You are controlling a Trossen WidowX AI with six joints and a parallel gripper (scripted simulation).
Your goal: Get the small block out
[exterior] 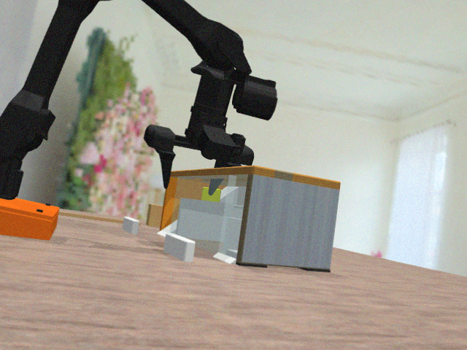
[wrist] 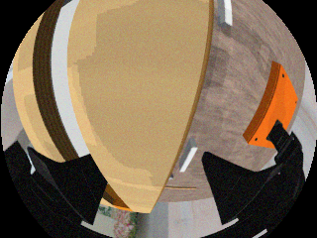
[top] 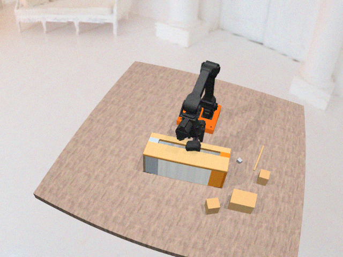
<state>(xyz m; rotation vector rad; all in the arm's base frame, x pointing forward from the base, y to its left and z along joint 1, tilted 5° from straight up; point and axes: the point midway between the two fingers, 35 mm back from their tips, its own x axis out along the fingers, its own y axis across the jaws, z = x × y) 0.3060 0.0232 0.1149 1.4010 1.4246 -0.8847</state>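
Note:
The small yellow-green block (exterior: 206, 194) sits on the raised pale shelf (exterior: 199, 220) inside the box (top: 185, 156) (exterior: 288, 222) (wrist: 144, 74), seen through its clear front. My gripper (exterior: 190, 189) (wrist: 161, 154) is open and empty, above the box. One finger reaches down through the slot in the top, its tip overlapping the block in the exterior view; whether they touch I cannot tell. The other finger hangs outside, before the clear front. The box's grey end is nearer the exterior camera, its orange end farther. In the top view and the wrist view the block is hidden.
White pieces (exterior: 179, 247) (wrist: 188, 156) stand before the clear front. Past the orange end lie a small grey cube (top: 239, 160) and a thin stick (top: 258, 157) (wrist: 180, 187). Several wooden blocks (top: 242, 201) stand beyond. The orange arm base (top: 217, 119) (exterior: 28, 222) (wrist: 272, 111) faces the clear front.

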